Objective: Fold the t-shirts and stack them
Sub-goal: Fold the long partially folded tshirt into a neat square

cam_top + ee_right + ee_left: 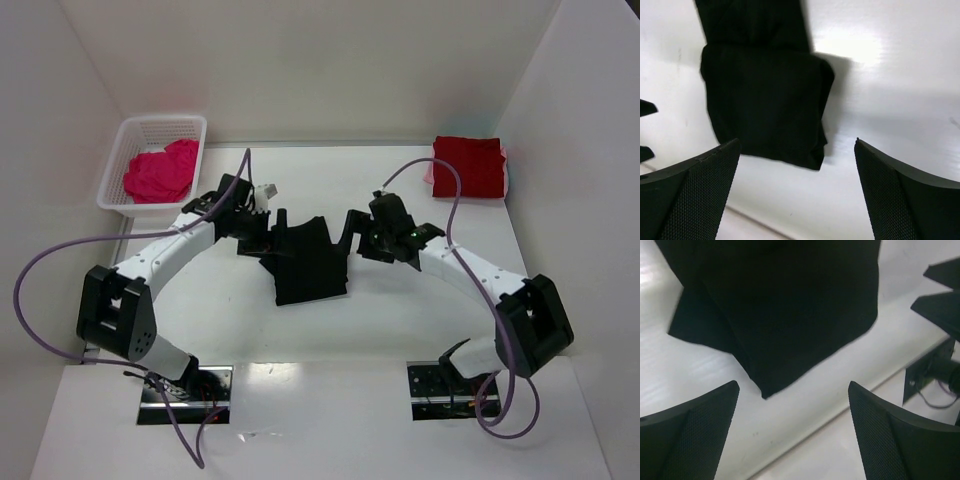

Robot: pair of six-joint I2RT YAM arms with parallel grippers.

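Observation:
A black t-shirt, folded into a narrow block, lies flat on the white table between my two grippers. My left gripper hovers at its left edge, open and holding nothing. In the left wrist view the shirt's corner lies just beyond the gripper's gap. At the shirt's right edge my right gripper is also open and holds nothing. The right wrist view has the folded cloth ahead of that gripper's gap. A folded dark red t-shirt rests at the back right. A magenta-pink t-shirt sits crumpled in the basket.
The white mesh basket stands at the back left against the wall. White walls close in the table on three sides. Purple cables loop off both arms. The arm bases are mounted at the near edge.

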